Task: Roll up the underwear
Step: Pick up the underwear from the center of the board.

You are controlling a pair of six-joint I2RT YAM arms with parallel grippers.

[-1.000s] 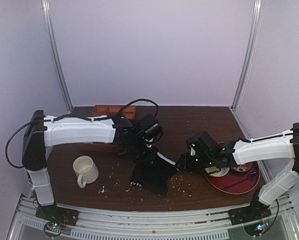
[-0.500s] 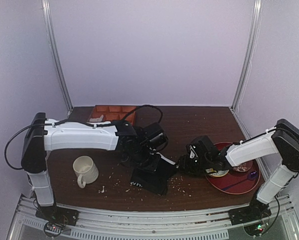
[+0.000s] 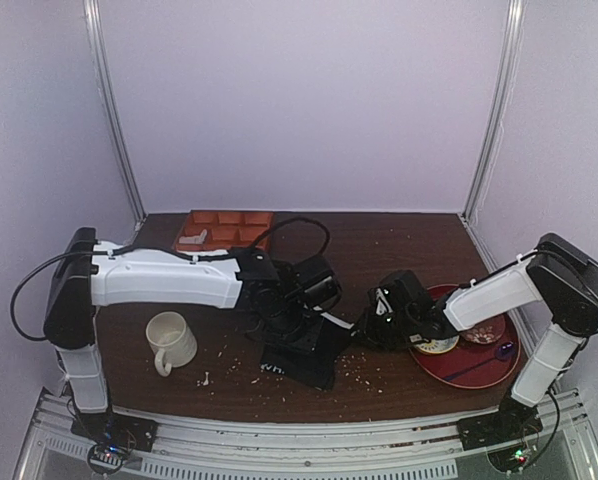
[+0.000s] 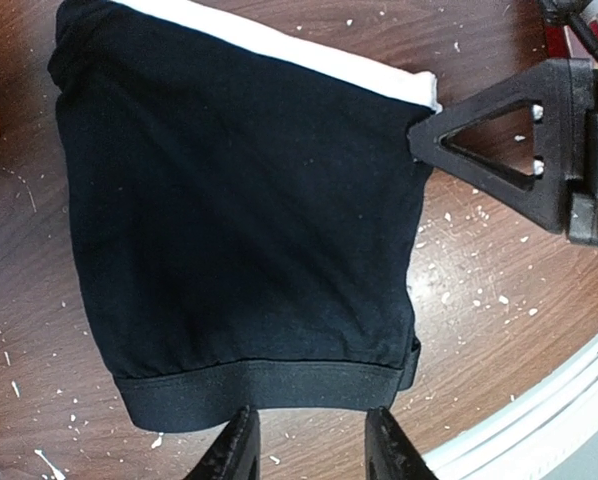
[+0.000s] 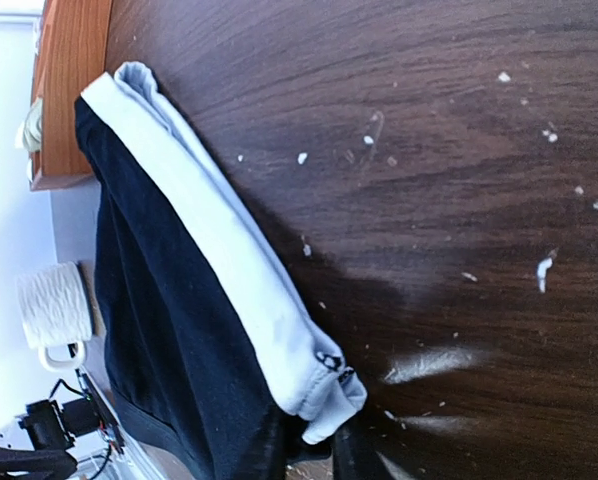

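Two grippers meet at the underwear, which lies flat at table centre, near edge. Right gripper is pinched on its white-edged right corner; the left wrist view shows those closed black fingers from outside. Left gripper hangs parted above the black waistband, holding nothing. Top view shows a white mug to the left and a red plate to the right.

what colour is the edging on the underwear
White, against black fabric on the underwear; clearest in the right wrist view.
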